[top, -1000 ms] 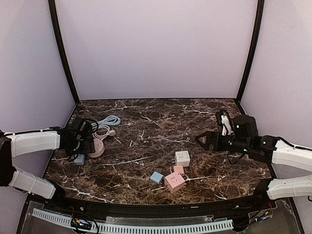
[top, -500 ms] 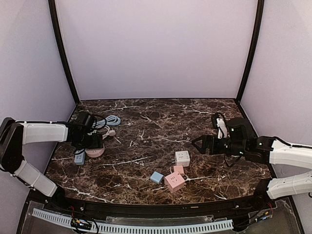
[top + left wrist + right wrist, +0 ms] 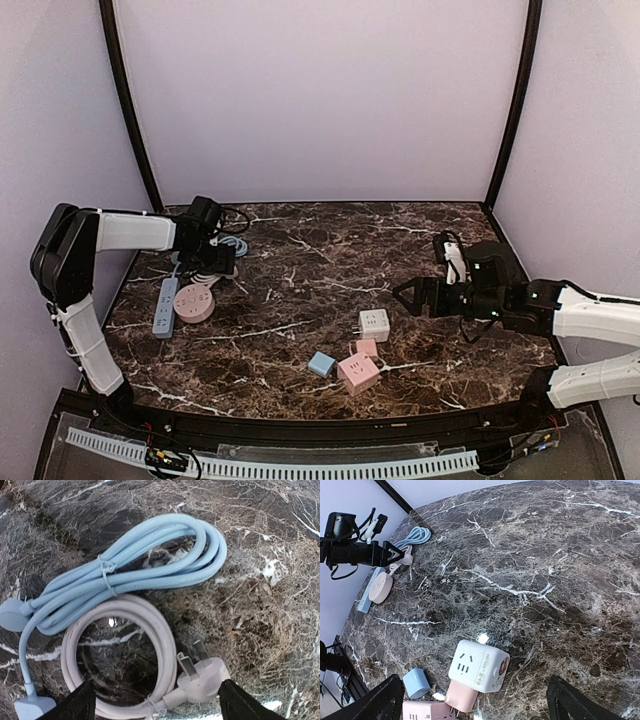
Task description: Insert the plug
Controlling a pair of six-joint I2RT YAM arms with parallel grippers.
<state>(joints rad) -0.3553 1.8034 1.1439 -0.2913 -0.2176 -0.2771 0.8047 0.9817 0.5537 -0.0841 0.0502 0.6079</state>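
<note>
- The tabletop [image 3: 330, 240], dark veined marble, carries two groups well apart: cords and strips at the far left, cube sockets near the front middle.
- The left end effector [image 3: 157, 706] hangs over the cord group, its fingers spread wide with nothing gripped.
- The right end effector [image 3: 408, 292] is likewise spread and empty, near the white cube socket [image 3: 477, 665] and across the tabletop from the cords.
- The blue cord bundle [image 3: 150, 565] lies on the far side of the pale pink cord coil [image 3: 162, 630] and touches the coil's far arc.
- The plug [image 3: 202, 674], which I take to be the task's thing, lies flat just outside the coil's near right side. It sits within the spread of the left fingers but off centre, close to the finger at the right edge of the left wrist view.
- Its long axis runs on a slant. The prongs [image 3: 185, 664] point up and left in that view, toward the coil, and the cable leaves at the lower left.
- By my reading, a clean grasp needs a sideways shift toward the plug and some wrist turn to square the fingers across its body.
- The left arm is by far the nearer. The right arm sits by the sockets.
</note>
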